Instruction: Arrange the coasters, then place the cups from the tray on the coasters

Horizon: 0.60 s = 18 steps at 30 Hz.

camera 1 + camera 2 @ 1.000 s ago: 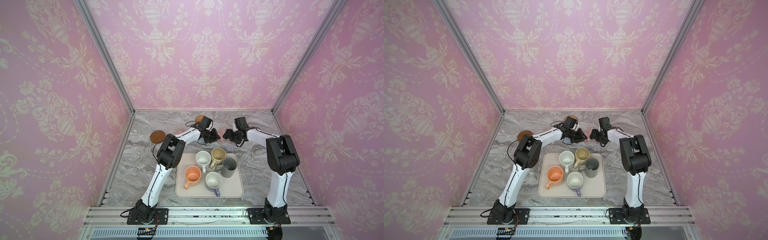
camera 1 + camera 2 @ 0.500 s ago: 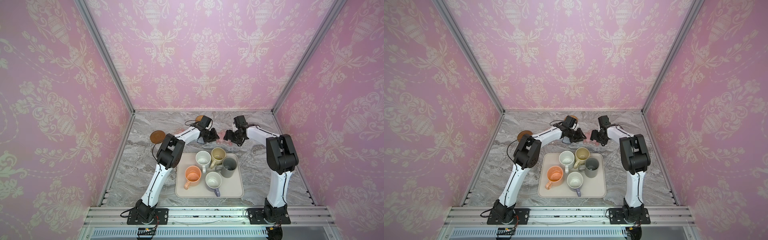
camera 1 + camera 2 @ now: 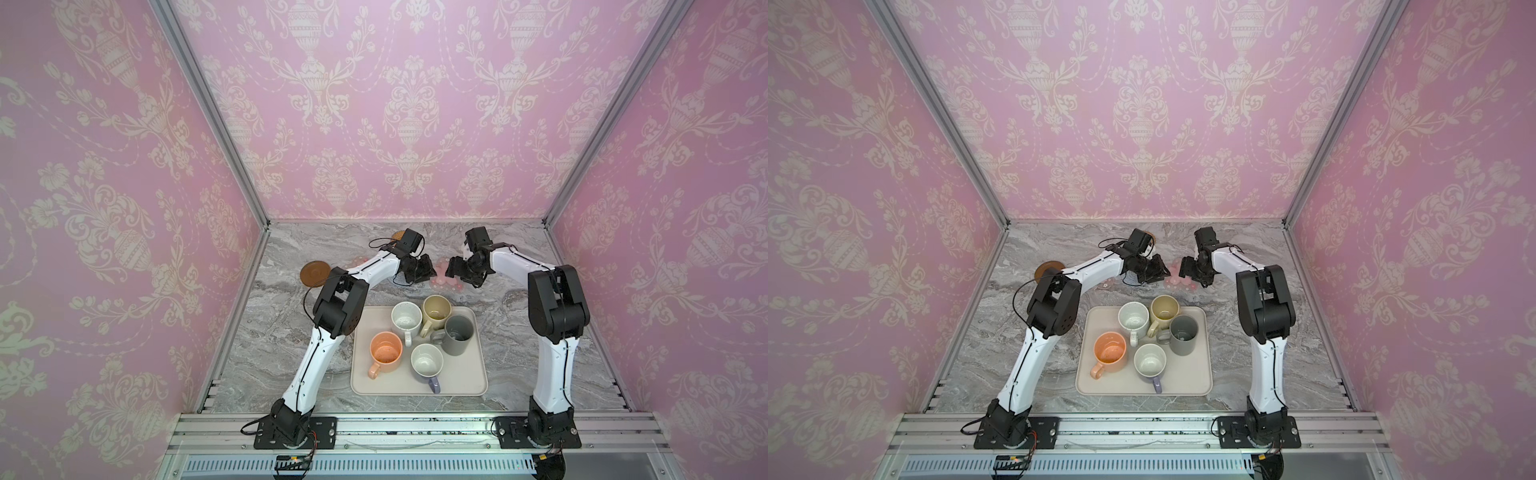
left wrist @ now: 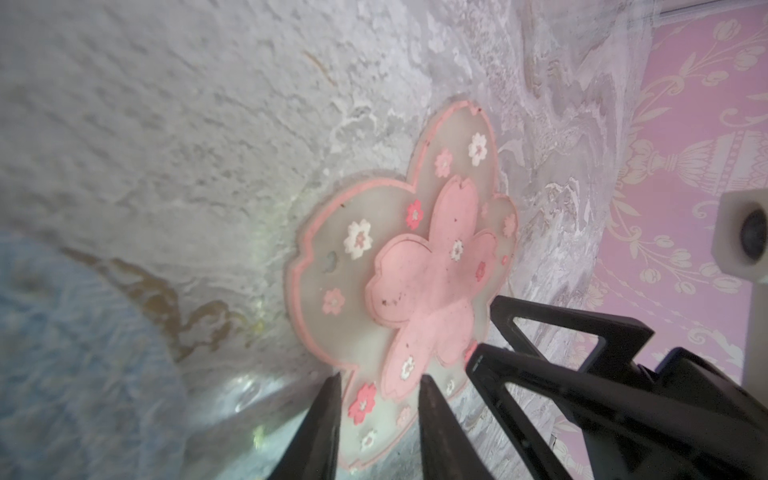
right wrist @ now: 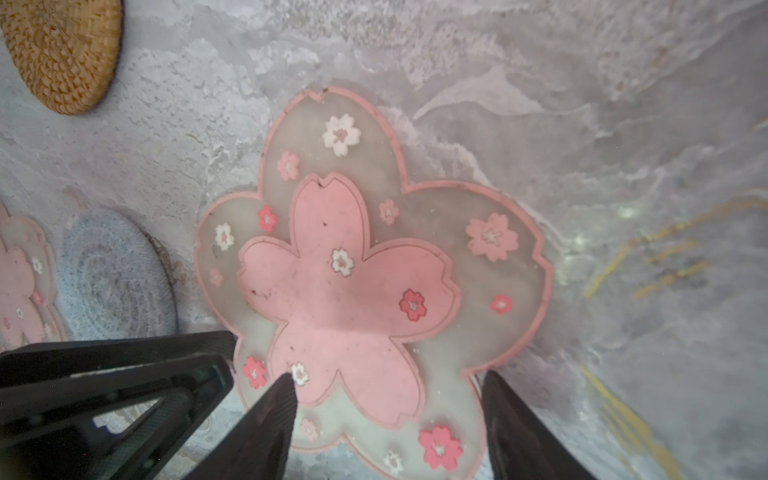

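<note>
Coasters come first, and the one we work on is a pink flower coaster [image 5: 353,282]. It lies flat on the marble table [image 3: 511,316], just behind the tray [image 3: 461,378], where all five mugs [image 3: 405,322] sit.

Our left gripper [image 4: 380,377] has its fingers a little apart, with one petal showing between the tips. Our right gripper [image 5: 388,380] has its fingers wide apart over two petals. We think neither one holds the coaster.

Both grippers are very close to each other, so we could bump them together. The coaster is thin and flat, so our tips could scrape the table or slip off. A push could also slide it onto the blue crocheted coaster [image 5: 112,274], which lies near it, behind the tray too.
</note>
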Each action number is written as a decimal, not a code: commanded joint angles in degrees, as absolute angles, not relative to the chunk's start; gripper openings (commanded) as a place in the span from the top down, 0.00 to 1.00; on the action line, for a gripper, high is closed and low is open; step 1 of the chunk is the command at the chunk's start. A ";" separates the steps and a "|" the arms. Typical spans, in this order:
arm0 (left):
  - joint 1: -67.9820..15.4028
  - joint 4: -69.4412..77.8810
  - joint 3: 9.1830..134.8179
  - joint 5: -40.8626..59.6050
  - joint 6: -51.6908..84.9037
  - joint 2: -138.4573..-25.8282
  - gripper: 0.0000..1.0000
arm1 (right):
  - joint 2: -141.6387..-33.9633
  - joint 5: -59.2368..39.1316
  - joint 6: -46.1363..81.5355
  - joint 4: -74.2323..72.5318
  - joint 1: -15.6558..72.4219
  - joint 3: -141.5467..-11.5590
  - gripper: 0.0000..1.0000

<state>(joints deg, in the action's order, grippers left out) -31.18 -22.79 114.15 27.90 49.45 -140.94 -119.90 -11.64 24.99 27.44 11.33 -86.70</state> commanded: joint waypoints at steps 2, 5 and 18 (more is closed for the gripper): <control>-31.38 -22.51 116.81 28.30 49.82 -142.77 0.65 | -121.43 -14.35 23.91 27.90 11.51 -88.08 0.28; -31.38 -21.97 117.57 27.97 49.83 -143.23 0.65 | -120.67 -14.15 23.91 26.82 11.27 -87.11 0.28; -31.38 -22.83 118.72 26.26 49.63 -140.63 0.65 | -121.10 -16.48 23.91 26.44 9.21 -88.52 0.28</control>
<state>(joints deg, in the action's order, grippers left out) -31.24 -21.58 116.79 27.70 50.06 -142.32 -119.90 -14.90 25.02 26.89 9.72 -87.07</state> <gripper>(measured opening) 0.351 0.720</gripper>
